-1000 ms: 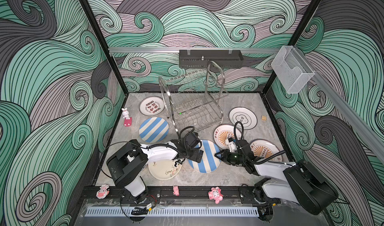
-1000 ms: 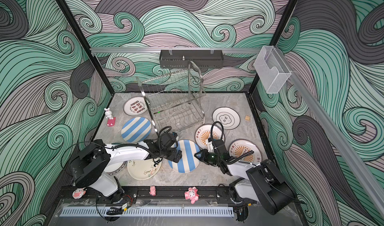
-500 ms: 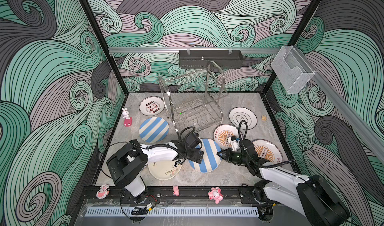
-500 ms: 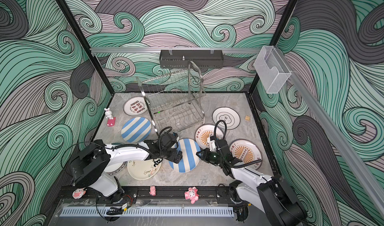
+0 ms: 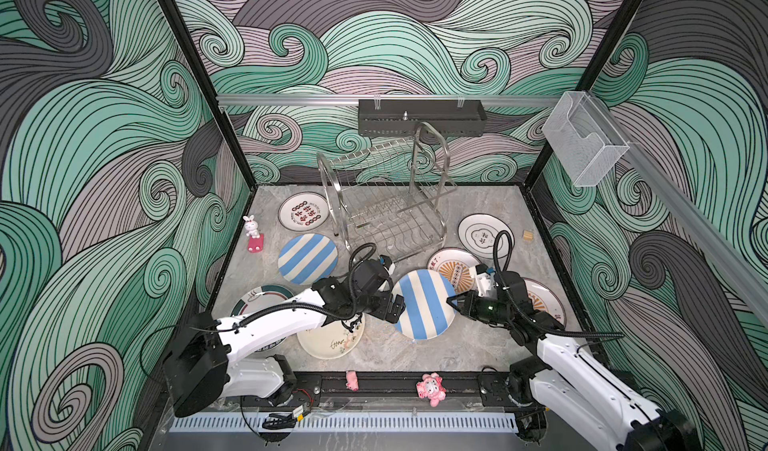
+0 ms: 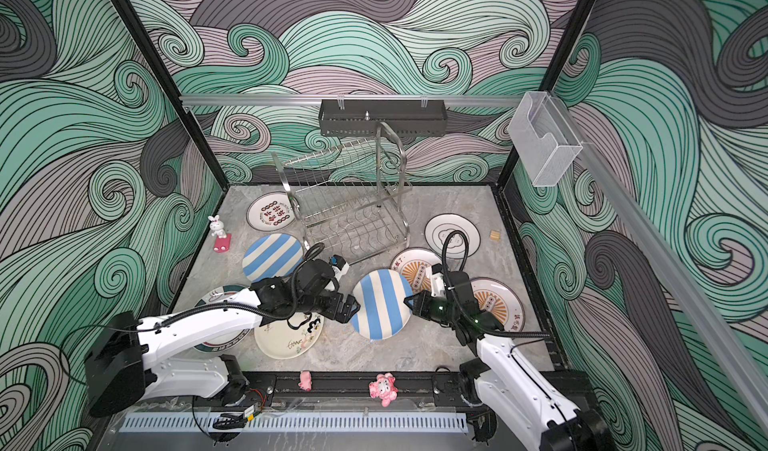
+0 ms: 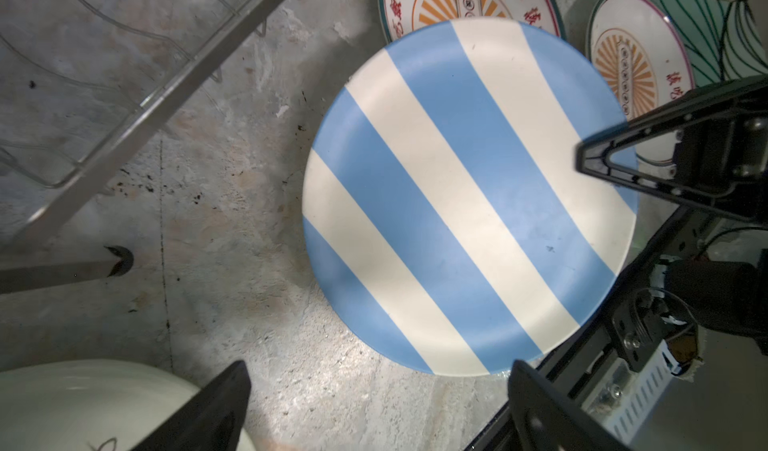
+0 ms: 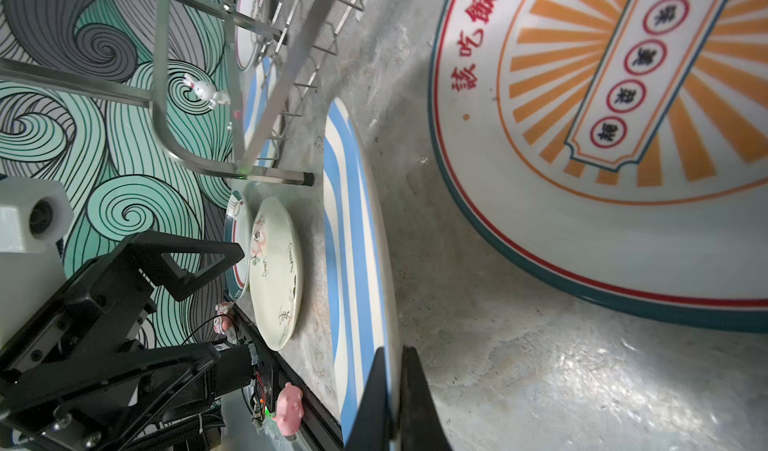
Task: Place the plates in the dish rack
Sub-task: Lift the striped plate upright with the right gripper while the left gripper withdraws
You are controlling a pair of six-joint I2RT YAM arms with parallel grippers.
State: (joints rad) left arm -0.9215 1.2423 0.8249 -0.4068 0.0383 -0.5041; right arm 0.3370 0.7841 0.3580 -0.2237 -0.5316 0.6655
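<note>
- R gripper (image 5: 451, 301): jaws are pinching the rim of the blue-white striped plate (image 5: 424, 303).
- That plate is held in the air over mid-bench (image 5: 415, 355), just in front of the dish rack (image 5: 386, 208).
- L gripper (image 5: 398, 308): jaws are standing spread, hovering at the plate's opposite edge.
- Other plates (image 5: 307, 258) are lying flat around the rack.

Robot test cell in a lab: swirl-printed green-grey wall panels (image 5: 104, 137) on black metal frame posts (image 5: 208, 96), silver aluminium rail (image 5: 291, 99), two white robot arms (image 5: 270, 323) bolted to black base rail (image 5: 386, 384), grey marble-look tabletop (image 5: 374, 353).
</note>
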